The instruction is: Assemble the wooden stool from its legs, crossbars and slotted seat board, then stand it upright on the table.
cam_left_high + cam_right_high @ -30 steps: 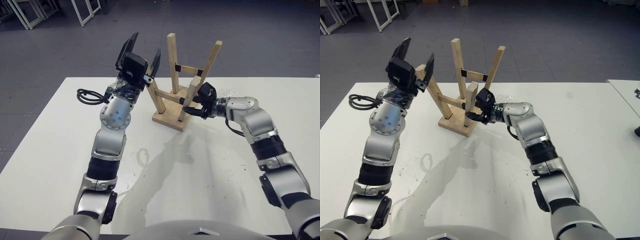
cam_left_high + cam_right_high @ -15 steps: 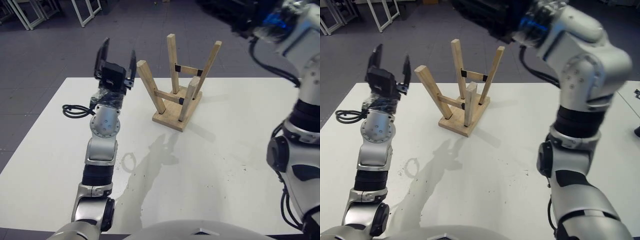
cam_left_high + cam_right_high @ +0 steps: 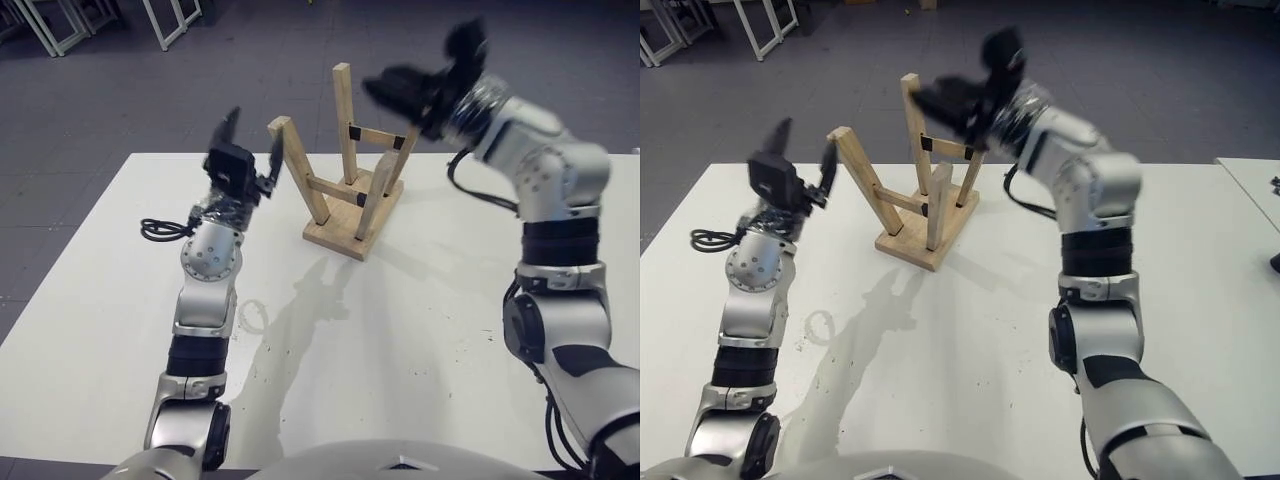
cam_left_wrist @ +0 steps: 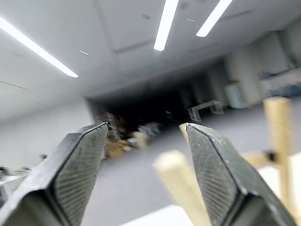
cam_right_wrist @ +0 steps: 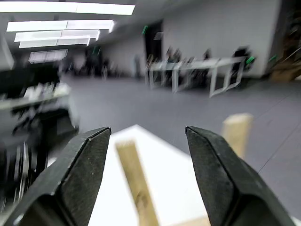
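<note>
I see the stool (image 3: 345,205) standing upside down on the bench (image 3: 420,340), seat board (image 3: 340,238) flat, legs up. My left gripper (image 3: 253,140) hangs just beside the stool's leftmost leg (image 3: 300,175), fingers apart, not clamped on it. My right gripper (image 3: 417,60) hovers at the stool's far right leg (image 3: 405,155), fingers spread, empty.

stool (image 3: 345,205) on table (image 3: 430,330), mid-back | left gripper (image 3: 252,142) just left of it | right gripper (image 3: 425,68) up by its right legs | cable (image 3: 160,229) far left
</note>
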